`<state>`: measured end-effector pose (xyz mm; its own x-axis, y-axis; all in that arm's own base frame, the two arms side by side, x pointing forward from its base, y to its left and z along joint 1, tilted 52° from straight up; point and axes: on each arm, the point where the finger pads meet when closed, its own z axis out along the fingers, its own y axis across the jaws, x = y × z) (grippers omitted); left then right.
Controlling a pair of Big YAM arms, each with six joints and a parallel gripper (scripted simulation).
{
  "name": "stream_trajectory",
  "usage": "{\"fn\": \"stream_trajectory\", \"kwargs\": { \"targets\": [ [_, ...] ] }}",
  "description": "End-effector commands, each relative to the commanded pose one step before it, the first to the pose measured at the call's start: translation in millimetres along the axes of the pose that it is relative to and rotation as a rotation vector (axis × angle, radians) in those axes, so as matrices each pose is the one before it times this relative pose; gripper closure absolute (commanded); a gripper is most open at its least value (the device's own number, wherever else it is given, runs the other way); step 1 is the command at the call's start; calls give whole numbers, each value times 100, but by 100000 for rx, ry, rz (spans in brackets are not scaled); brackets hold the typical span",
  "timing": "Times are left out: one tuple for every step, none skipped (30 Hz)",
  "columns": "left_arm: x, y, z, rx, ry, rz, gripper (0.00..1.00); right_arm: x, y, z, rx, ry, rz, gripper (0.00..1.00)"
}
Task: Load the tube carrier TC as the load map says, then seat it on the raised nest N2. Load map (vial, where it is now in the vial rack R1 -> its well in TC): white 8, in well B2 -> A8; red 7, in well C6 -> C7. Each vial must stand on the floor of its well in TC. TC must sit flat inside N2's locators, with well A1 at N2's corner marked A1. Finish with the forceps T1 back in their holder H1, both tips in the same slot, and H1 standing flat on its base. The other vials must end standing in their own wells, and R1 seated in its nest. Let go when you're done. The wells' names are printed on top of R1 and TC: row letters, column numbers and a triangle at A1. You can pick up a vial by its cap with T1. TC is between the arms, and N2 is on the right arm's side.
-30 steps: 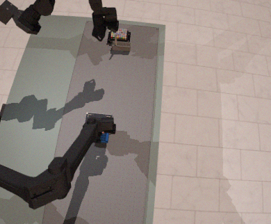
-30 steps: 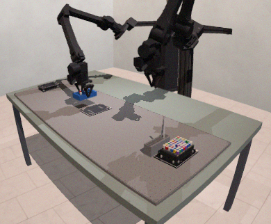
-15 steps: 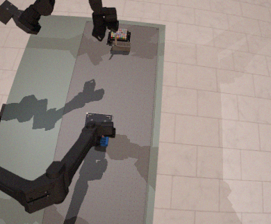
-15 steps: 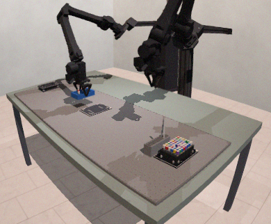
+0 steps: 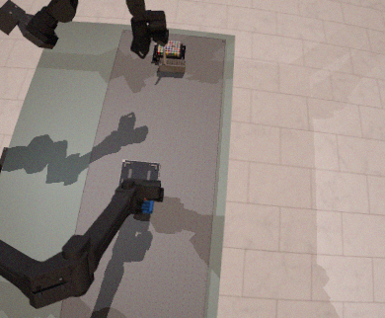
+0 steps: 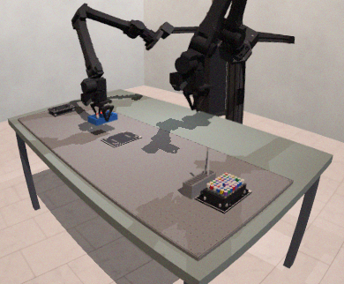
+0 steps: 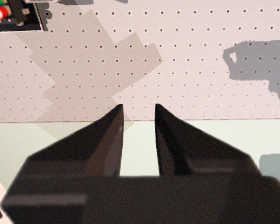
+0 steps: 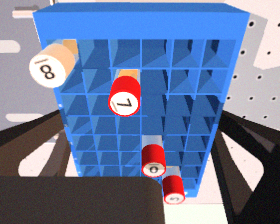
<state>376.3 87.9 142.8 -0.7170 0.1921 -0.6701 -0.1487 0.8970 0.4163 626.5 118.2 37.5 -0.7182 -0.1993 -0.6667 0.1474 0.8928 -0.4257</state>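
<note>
The right hand (image 5: 148, 191) (image 6: 102, 114) (image 8: 140, 113) was gripping the blue carrier (image 5: 148, 207) (image 6: 96, 120) (image 8: 141, 18) by its long sides, between its fingers and off the surface (image 5: 179, 133) (image 6: 129, 163). It looked stiff and light, best taken there and kept level lest the vials tip. The left hand (image 5: 139, 53) (image 6: 193, 107) (image 7: 139, 111) was empty, fingers slightly apart, the carrier well away from it

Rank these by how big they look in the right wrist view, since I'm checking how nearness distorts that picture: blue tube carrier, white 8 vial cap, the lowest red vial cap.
1. Blue tube carrier
2. White 8 cap
3. Lowest red cap
</note>
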Motion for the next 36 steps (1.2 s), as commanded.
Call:
{"fn": "stream_trajectory", "kwargs": {
  "targets": [
    [-603, 302, -138, -629, -1193, -1171, 77, -995, -1248, -621, -43, -2134, 82, 100],
    [0, 0, 0, 0, 0, 0, 77, -21, 325, -299, -607, -288, -625, 100],
    [0, 0, 0, 0, 0, 0, 77, -40, 93, -157, -322, -259, -250, 100],
    [0, 0, 0, 0, 0, 0, 77, -11, -242, 44, 96, -10, 128, 100],
    [0, 0, 0, 0, 0, 0, 77, 62, -625, 269, 579, 408, 455, 100],
    [0, 0, 0, 0, 0, 0, 77, 71, -645, 280, 604, 446, 461, 100],
    [0, 0, 0, 0, 0, 0, 77, -3, -166, -1, 4, -10, 0, 100],
    [0, 0, 0, 0, 0, 0, 77, -9, -166, -1, 3, -34, 18, 100],
    [0, 0, 0, 0, 0, 0, 77, 0, 0, 0, 0, 0, 0, 100],
    [0, 0, 0, 0, 0, 0, 77, 0, 0, 0, 0, 0, 0, 100],
    [0, 0, 0, 0, 0, 0, 77, 744, 948, 20, -852, 1044, -2120, 100],
    [0, 0, 0, 0, 0, 0, 77, -609, -478, -344, -31, -1220, 992, 100],
    [0, 0, 0, 0, 0, 0, 77, -185, -309, -87, 67, -328, 336, 100],
    [0, 0, 0, 0, 0, 0, 77, 64, -598, 247, 543, 384, 431, 100],
    [0, 0, 0, 0, 0, 0, 77, 36, -409, 139, 308, 216, 240, 100],
    [0, 0, 0, 0, 0, 0, 77, -32, -166, -1, 2, -121, 81, 100],
    [0, 0, 0, 0, 0, 0, 77, -25, -166, -1, 3, -95, 62, 100],
    [0, 0, 0, 0, 0, 0, 77, 11, -167, -1, 6, 44, -40, 100],
    [0, 0, 0, 0, 0, 0, 77, 16, -167, -1, 6, 61, -53, 100],
    [0, 0, 0, 0, 0, 0, 77, -7, -166, -1, 4, -25, 10, 100],
    [0, 0, 0, 0, 0, 0, 77, -39, 63, -131, -282, -213, -235, 100],
    [0, 0, 0, 0, 0, 0, 77, -42, 222, -222, -482, -272, -460, 100],
    [0, 0, 0, 0, 0, 0, 77, -16, 37, -116, -249, -116, -263, 100],
    [0, 0, 0, 0, 0, 0, 77, 9, -243, 41, 100, 54, 80, 100],
    [0, 0, 0, 0, 0, 0, 77, 48, -545, 209, 477, 278, 420, 100],
    [0, 0, 0, 0, 0, 0, 77, 0, 0, 0, 0, 0, 0, 100],
    [0, 0, 0, 0, 0, 0, 77, 0, 0, 0, 0, 0, 0, 100],
    [0, 0, 0, 0, 0, 0, 77, 922, 236, 582, 31, 1864, -1298, 100],
    [0, 0, 0, 0, 0, 0, 77, -563, -808, -203, 427, -994, 1283, 100],
    [0, 0, 0, 0, 0, 0, 77, -255, -304, -193, 8, -442, 306, 100],
    [0, 0, 0, 0, 0, 0, 77, -8, -166, -1, 5, -30, 13, 100],
    [0, 0, 0, 0, 0, 0, 77, -32, -167, -1, 6, -121, 77, 100],
    [0, 0, 0, 0, 0, 0, 77, -20, -167, -1, 6, -74, 44, 100],
    [0, 0, 0, 0, 0, 0, 77, 5, -166, -1, 4, 21, -23, 100],
    [0, 0, 0, 0, 0, 0, 77, 5, -166, -1, 4, 22, -23, 100],
    [0, 0, 0, 0, 0, 0, 77, -75, 282, -245, -556, -378, -484, 100]
  ]
}}
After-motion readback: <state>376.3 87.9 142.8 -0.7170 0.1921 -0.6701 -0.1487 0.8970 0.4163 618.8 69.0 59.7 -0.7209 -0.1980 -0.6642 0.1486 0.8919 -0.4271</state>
